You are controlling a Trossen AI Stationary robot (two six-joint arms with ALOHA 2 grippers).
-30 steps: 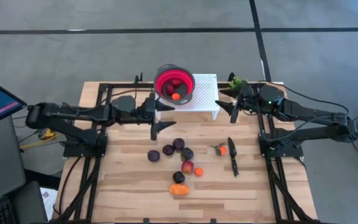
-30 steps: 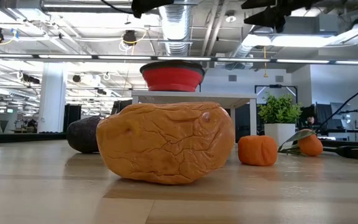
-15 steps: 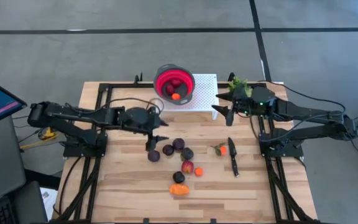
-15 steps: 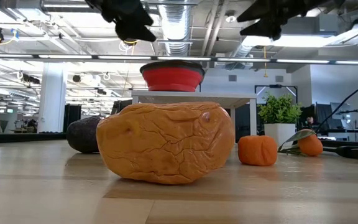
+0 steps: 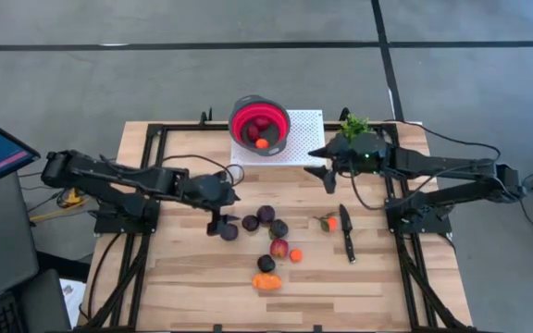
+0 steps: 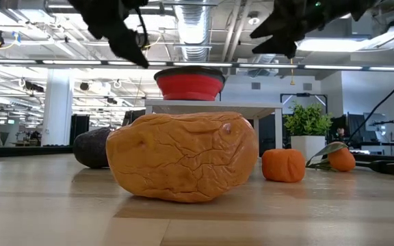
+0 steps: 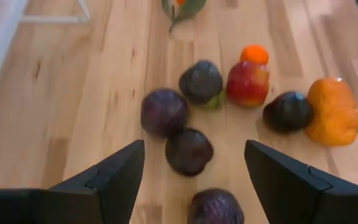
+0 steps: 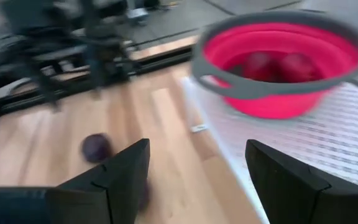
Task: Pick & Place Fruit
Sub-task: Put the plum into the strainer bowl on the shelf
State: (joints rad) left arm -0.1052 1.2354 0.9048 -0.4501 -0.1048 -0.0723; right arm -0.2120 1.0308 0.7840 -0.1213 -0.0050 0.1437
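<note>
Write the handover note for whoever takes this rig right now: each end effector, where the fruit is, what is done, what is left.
Left end effector: open, empty, over the plums.
Right end effector: open, empty, beside the white rack.
Done: a few fruits, red and one orange, lie in the red bowl on the rack.
Left: five dark plums, a red-yellow ball, a small orange, the larger orange piece, and an orange one by the knife.
</note>
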